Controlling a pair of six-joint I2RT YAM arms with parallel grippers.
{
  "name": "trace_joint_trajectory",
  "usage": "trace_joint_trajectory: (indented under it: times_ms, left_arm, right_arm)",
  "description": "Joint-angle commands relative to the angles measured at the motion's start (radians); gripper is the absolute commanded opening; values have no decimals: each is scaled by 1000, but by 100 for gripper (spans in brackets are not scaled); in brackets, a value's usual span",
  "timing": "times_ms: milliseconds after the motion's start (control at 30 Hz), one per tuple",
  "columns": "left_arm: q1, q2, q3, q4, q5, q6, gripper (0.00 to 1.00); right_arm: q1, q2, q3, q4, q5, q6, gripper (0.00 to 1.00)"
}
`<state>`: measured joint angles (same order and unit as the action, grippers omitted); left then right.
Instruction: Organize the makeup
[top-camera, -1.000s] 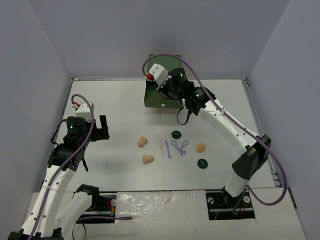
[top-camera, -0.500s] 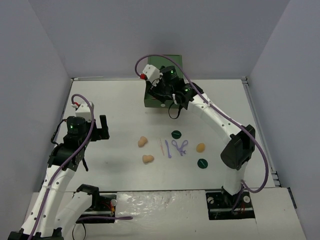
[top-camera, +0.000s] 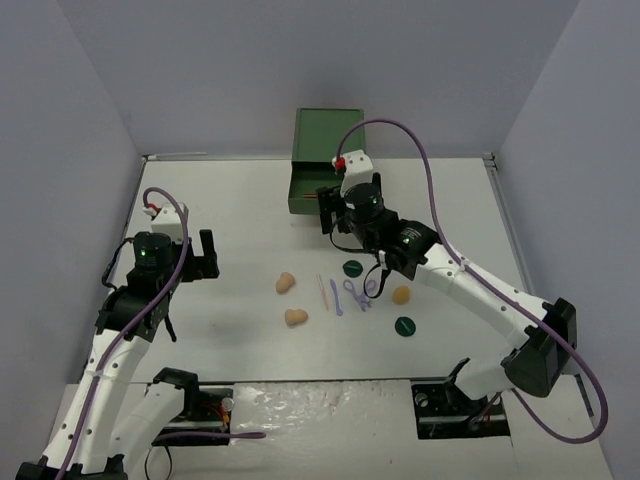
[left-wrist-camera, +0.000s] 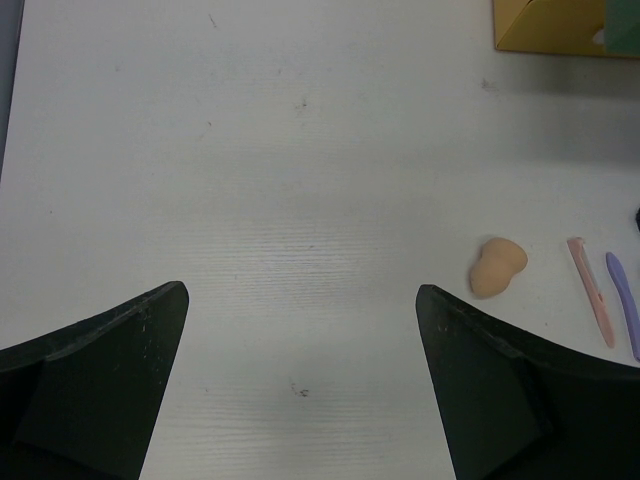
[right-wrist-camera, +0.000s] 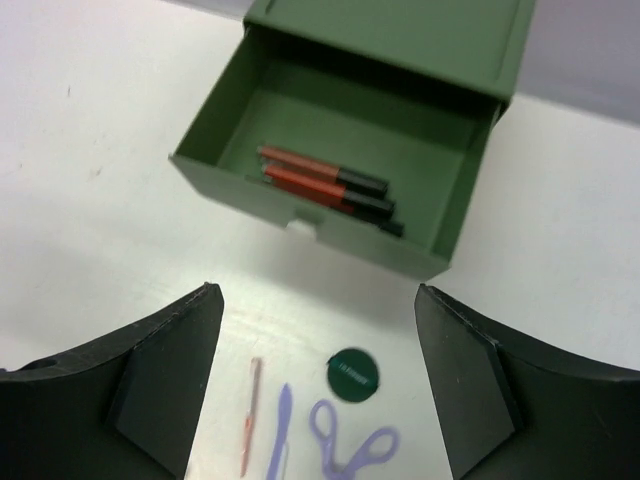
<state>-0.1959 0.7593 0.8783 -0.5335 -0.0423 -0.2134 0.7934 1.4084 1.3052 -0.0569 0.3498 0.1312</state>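
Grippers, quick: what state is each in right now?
Left gripper: open, holding nothing.
Right gripper: open, holding nothing.

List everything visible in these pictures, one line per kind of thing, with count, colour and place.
Egg-shaped sponges: three, tan, on the table, two left of centre, one right.
Round flat discs: two, dark green, right of centre.
Thin stick: one, pale orange, centre.
Thin plastic implements: two, lilac, beside the orange stick.
Slim sticks: at least two, red-and-black, inside the open drawer.
Cardboard drawer box: one, green, far edge.
Table: one, white.
Left tool: open, over bare table.
Right tool: open, facing the drawer.
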Motion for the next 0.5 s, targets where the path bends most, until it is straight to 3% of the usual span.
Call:
trace_joint_trajectory:
  times_ms: [0,300,467]
  left_arm:
    - [6,3,44,50,5,-8,97]
    - [6,-3,42,50,1,-9,97]
    - [6,-6,42,50,0,-9,97]
  right_arm:
    - [20,30,-78,83,60,243,74]
    - [-10,132,-58,83,89,297,72]
    - [-40,198,-9,84,69,315,57]
